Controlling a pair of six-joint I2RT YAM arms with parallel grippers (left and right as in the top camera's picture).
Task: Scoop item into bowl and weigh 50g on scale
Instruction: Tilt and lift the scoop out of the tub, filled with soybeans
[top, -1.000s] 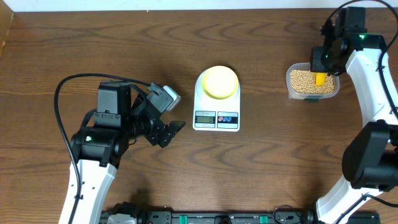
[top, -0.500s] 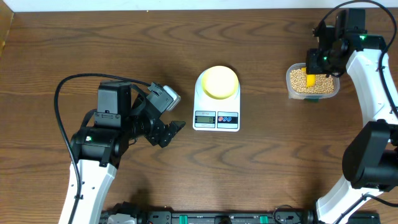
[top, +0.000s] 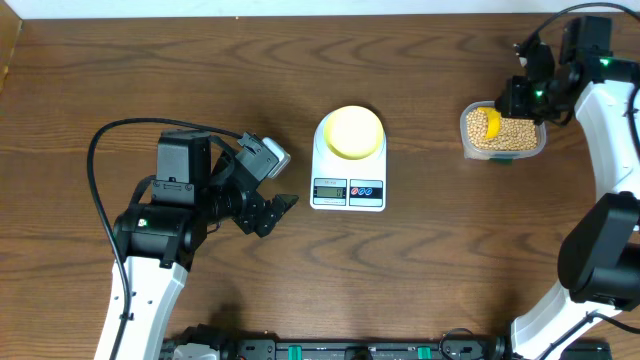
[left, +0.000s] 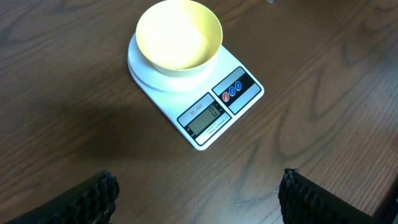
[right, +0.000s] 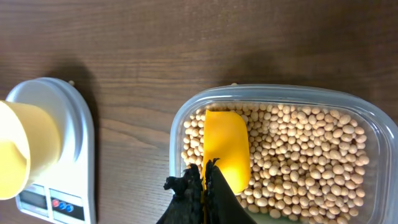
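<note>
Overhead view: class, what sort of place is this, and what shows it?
Likely a robotics lab bench, not a kitchen: a left arm and right arm flank a wooden table, with a bowl on a scale and a tub of beans with a scoop.

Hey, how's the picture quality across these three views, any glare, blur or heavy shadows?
Overhead: even light, no harsh glare on the table, scale display too small to read. Left wrist: bowl sharp, left fingertips dark in the bottom corners. Right wrist: beans crisp, yellow scoop evenly lit, right gripper a near-black silhouette, bowl cut off at the left edge.
</note>
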